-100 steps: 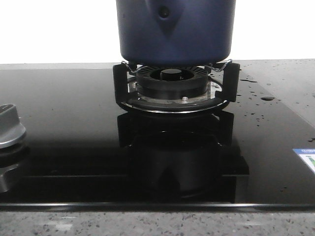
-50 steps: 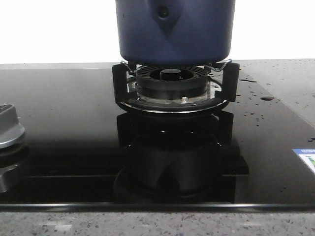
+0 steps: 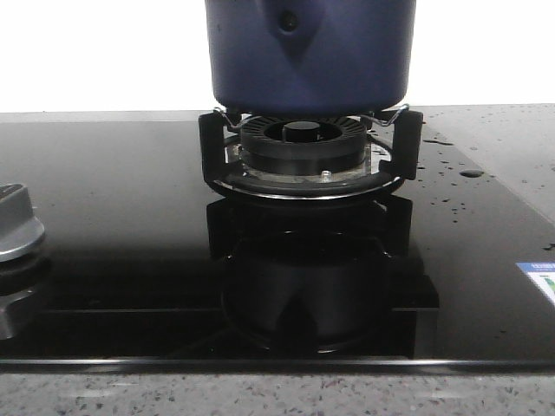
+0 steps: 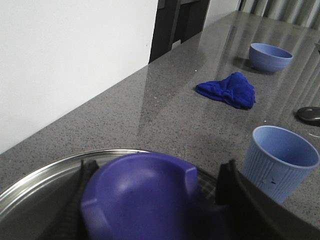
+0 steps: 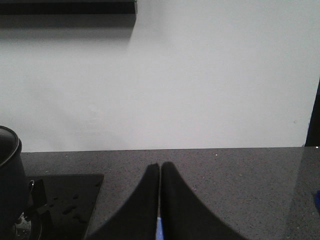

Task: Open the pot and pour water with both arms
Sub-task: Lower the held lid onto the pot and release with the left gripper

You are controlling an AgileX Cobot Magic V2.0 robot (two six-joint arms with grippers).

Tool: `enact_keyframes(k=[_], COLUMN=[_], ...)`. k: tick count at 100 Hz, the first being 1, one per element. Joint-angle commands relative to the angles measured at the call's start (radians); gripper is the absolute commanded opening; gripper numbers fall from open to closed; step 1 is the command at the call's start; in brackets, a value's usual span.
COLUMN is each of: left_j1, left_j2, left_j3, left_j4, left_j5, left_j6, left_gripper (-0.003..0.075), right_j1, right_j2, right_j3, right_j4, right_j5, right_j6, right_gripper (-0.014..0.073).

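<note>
The dark navy pot (image 3: 310, 52) stands on the black gas burner (image 3: 303, 143); its top is cut off by the front view's upper edge. It also shows as a dark edge in the right wrist view (image 5: 9, 175). Neither gripper shows in the front view. In the left wrist view my left gripper (image 4: 158, 169) is shut on the purple-blue lid knob (image 4: 140, 195), a finger on each side of it. The steel lid rim (image 4: 45, 172) curves around it. My right gripper (image 5: 160, 167) is shut, fingers pressed together, above the grey counter beside the hob.
A black glass hob (image 3: 113, 217) with a metal control knob (image 3: 13, 225) at its left and water drops (image 3: 451, 182) at its right. In the left wrist view the grey counter holds a light blue ribbed cup (image 4: 280, 160), a blue cloth (image 4: 227, 90) and a blue bowl (image 4: 270, 56).
The pot has not visibly moved on the burner. The round dark reflection in the glass hob in front of the burner widened and then shrank back.
</note>
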Motion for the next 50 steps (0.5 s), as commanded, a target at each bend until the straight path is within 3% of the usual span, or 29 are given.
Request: enact_keyframes(k=[1, 10, 19, 36, 50], left_j1=[-0.009, -0.009, 0.009, 0.072, 0.154], left_j2=[-0.048, -0.059, -0.108, -0.253, -0.397], left_j3=[-0.037, -0.037, -0.037, -0.025, 0.028], left_j4=[-0.052, -0.059, -0.049, 0.0, -0.002], left_j5=[0.014, 0.023, 0.03, -0.031, -0.049], left_j6=[0.001, -0.007, -0.041, -0.094, -0.099], left_gripper=[0.0414, 0.0514, 0.0505, 0.0273, 0.0169], right_j1=[-0.009, -0.009, -0.009, -0.007, 0.031], right_j2=[0.004, 0.004, 0.004, 0.004, 0.004], right_j3=[-0.036, -0.036, -0.036, -0.036, -0.03], right_j4=[-0.002, -0.002, -0.002, -0.002, -0.002], right_j5=[-0.07, -0.07, -0.042, 0.101, 0.112], right_j6=[-0.005, -0.005, -0.005, -0.005, -0.021], right_gripper=[-0.0064, -0.0064, -0.0064, -0.0064, -0.0065])
